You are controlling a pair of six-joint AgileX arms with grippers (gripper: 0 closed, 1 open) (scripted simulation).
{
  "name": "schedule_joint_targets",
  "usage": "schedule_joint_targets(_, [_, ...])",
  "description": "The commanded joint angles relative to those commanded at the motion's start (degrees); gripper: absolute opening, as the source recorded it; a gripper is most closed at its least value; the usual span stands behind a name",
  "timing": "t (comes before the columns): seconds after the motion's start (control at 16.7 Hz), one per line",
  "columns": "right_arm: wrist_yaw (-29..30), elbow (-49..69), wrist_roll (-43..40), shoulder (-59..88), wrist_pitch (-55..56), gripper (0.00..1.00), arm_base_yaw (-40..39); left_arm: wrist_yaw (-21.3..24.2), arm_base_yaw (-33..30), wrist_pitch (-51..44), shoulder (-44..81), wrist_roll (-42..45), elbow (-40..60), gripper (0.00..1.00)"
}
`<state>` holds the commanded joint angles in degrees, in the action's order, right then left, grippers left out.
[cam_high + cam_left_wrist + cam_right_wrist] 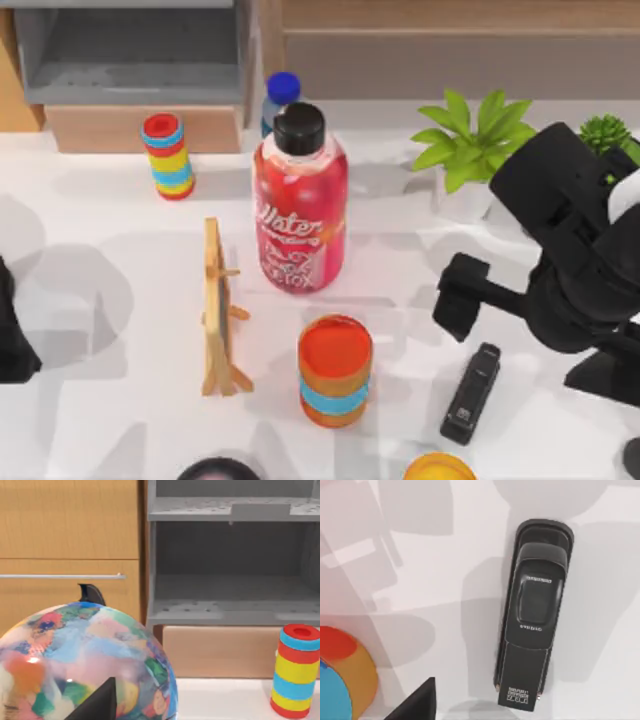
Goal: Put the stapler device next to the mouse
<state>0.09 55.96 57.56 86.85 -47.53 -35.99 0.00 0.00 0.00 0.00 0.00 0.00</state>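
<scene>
- Top view: the stapler point(471, 393) lay flat on the white surface point(120, 330) toward the right, just right of the orange can point(334, 370). It looked small, rigid and light, with smooth casing that might slip; a hold across its narrow sides near the middle seemed best. The right gripper point(462, 300) hung above its far end, the arm reaching in from the right; whether its fingers were apart could not be told. The left arm point(12, 330) sat parked at the left edge.
- Left wrist view: a colourful globe point(80, 665) filled the foreground before a grey shelf point(230, 555); finger state could not be told.
- Right wrist view: the stapler point(532, 612) lay directly below, lengthwise, untouched.
</scene>
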Motion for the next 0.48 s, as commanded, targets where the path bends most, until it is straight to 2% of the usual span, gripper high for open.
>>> schedule_joint_targets(0.24, [-0.08,8.82,6.5,12.47,-6.06,1.0,-1.8,0.0,0.0,0.0,0.0,0.0,0.0,1.0])
schedule_joint_targets(0.48, [-0.13,11.39,7.9,15.48,-7.37,1.0,-1.98,0.0,0.0,0.0,0.0,0.0,0.0,1.0])
